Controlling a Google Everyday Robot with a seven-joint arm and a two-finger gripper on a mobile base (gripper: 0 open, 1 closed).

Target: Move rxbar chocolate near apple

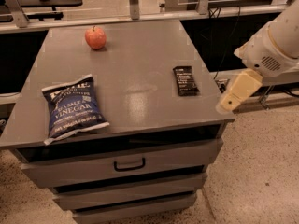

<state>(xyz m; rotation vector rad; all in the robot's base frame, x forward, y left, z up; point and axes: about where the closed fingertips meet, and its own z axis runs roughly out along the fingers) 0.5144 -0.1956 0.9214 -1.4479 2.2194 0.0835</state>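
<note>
The rxbar chocolate (pixel 185 80) is a small flat black bar lying on the right side of the grey table top (pixel 140 55). The red-orange apple (pixel 95 38) sits at the back left of the table, far from the bar. My gripper (pixel 232 98) is a pale cream part at the end of the white arm. It hangs just off the table's right edge, right of the bar and a little nearer the front, touching nothing.
A large blue vinegar chip bag (pixel 71 108) lies at the table's front left. Drawers (pixel 128 164) sit under the top. A rail and posts (pixel 134 3) run behind the table. Speckled floor (pixel 261 171) lies to the right.
</note>
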